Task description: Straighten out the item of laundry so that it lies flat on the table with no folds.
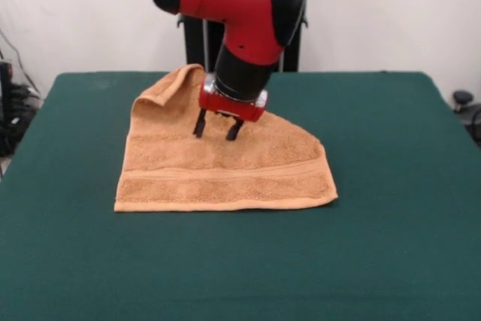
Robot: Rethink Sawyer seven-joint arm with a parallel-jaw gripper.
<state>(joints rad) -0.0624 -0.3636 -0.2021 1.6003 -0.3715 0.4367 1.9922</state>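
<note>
The orange-tan towel point(225, 159) lies on the dark green table point(391, 208), a little left of centre. Its near part is flat, with a woven band stripe running across near the front edge. Its far left corner is folded up and over into a raised hump beside the arm. The far right part slopes down to the table. My gripper point(217, 128) hangs from the red and black arm over the towel's far middle. Its two black fingers point(200, 123) are spread apart, tips at or just above the cloth, holding nothing.
The robot's black pedestal point(197, 43) stands behind the table's far edge. Cables and dark gear sit at the left edge point(11, 110), and a small black object point(462, 99) at the right edge.
</note>
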